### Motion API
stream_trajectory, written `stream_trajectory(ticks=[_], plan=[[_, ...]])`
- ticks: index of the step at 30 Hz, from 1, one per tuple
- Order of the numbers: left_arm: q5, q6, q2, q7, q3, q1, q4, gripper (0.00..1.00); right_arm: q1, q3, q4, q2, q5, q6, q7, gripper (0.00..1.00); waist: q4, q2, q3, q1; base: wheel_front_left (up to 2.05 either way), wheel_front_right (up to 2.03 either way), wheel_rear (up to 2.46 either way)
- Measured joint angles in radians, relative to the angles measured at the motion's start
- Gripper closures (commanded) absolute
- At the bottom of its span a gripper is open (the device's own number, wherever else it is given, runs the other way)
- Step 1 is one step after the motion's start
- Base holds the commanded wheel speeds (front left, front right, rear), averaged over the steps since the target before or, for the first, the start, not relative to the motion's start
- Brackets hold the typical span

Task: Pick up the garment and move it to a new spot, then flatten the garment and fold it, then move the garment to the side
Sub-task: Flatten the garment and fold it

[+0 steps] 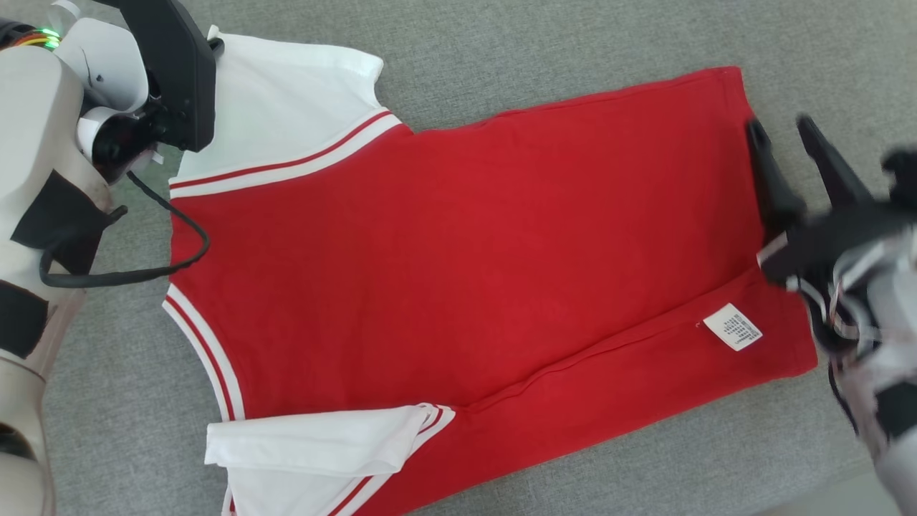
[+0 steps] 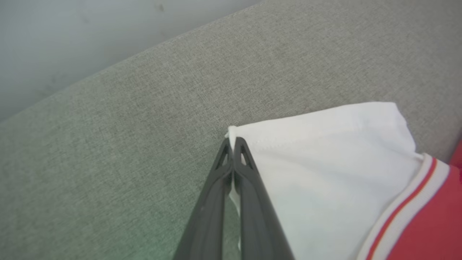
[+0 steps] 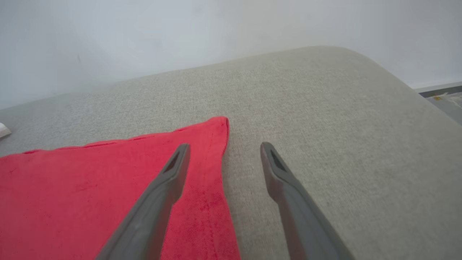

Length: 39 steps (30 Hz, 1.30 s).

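A red garment (image 1: 466, 251) with white sleeves and striped trim lies spread flat on the grey cushion, its near long edge folded over with a white label (image 1: 732, 327) showing. My left gripper (image 2: 234, 141) is shut on the corner of the far white sleeve (image 2: 325, 162), at the upper left of the head view, where the sleeve (image 1: 279, 107) lies flat. My right gripper (image 3: 223, 146) is open, one finger over the red hem (image 3: 213, 151) and the other over bare cushion, near the garment's far right corner (image 1: 781, 136).
The grey fabric cushion (image 1: 501, 57) surrounds the garment, with free room beyond its far edge and to the right. A pale wall (image 3: 180, 36) rises behind the cushion. The cushion's right end (image 3: 404, 86) drops off to the floor. A black cable (image 1: 143, 269) hangs by my left arm.
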State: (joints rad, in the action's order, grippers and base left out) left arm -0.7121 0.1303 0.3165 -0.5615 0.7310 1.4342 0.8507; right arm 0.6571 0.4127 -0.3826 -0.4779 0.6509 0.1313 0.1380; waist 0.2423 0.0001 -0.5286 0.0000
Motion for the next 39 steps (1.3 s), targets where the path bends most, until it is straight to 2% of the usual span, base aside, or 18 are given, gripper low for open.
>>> stream_trajectory(ticks=[5,10,22,24,26,27,28,29,34,39], plan=[[-0.016,0.0,0.004,0.004,0.029,0.003,-0.008,1.0,0.213,0.072,-0.163,0.001,0.064,0.0,-0.195,0.0,-0.011,0.0,-0.001,0.0001,0.0,0.0,0.0],[-0.031,0.0,0.004,0.019,0.051,0.008,-0.01,1.0,0.341,0.127,-0.303,0.009,0.032,0.0,-0.328,0.0,-0.023,0.0,-0.005,0.0001,0.0,0.0,0.0],[-0.058,0.0,0.009,0.035,0.092,0.022,0.0,1.0,0.447,0.191,-0.456,0.058,0.016,0.0,-0.347,0.0,-0.038,0.0,-0.005,0.0,0.0,0.0,0.0],[-0.062,0.0,0.012,0.035,0.098,0.023,0.002,1.0,0.455,0.196,-0.473,0.061,0.015,0.0,-0.34,0.15,-0.037,0.0,-0.007,0.0,0.0,0.0,0.0],[-0.064,0.0,0.013,0.036,0.105,0.026,0.002,1.0,0.464,0.205,-0.484,0.063,0.015,0.0,-0.334,0.6,-0.037,0.0,-0.008,0.0001,0.0,0.0,0.0],[-0.067,0.0,0.013,0.036,0.108,0.027,0.002,1.0,0.466,0.209,-0.49,0.065,0.015,0.0,-0.335,0.74,-0.037,0.0,-0.008,0.0001,0.0,0.0,0.0],[-0.067,0.0,0.014,0.038,0.111,0.028,0.004,1.0,0.469,0.213,-0.496,0.066,0.016,0.0,-0.336,0.93,-0.037,0.0,-0.008,0.0,0.0,0.0,0.0],[-0.068,0.0,0.015,0.04,0.114,0.03,0.005,1.0,0.473,0.219,-0.5,0.066,0.017,0.0,-0.337,1.0,-0.037,0.0,-0.009,0.0,0.0,0.0,0.0],[-0.071,0.0,0.018,0.06,0.128,0.042,0.007,1.0,0.498,0.238,-0.521,0.061,0.017,0.0,-0.335,1.0,-0.04,0.0,-0.01,0.0,0.0,0.0,0.0],[-0.064,0.0,0.032,0.138,0.147,0.069,-0.018,1.0,0.53,0.228,-0.541,0.056,0.023,0.0,-0.282,1.0,-0.046,0.0,-0.013,0.0001,0.0,0.0,0.0]])
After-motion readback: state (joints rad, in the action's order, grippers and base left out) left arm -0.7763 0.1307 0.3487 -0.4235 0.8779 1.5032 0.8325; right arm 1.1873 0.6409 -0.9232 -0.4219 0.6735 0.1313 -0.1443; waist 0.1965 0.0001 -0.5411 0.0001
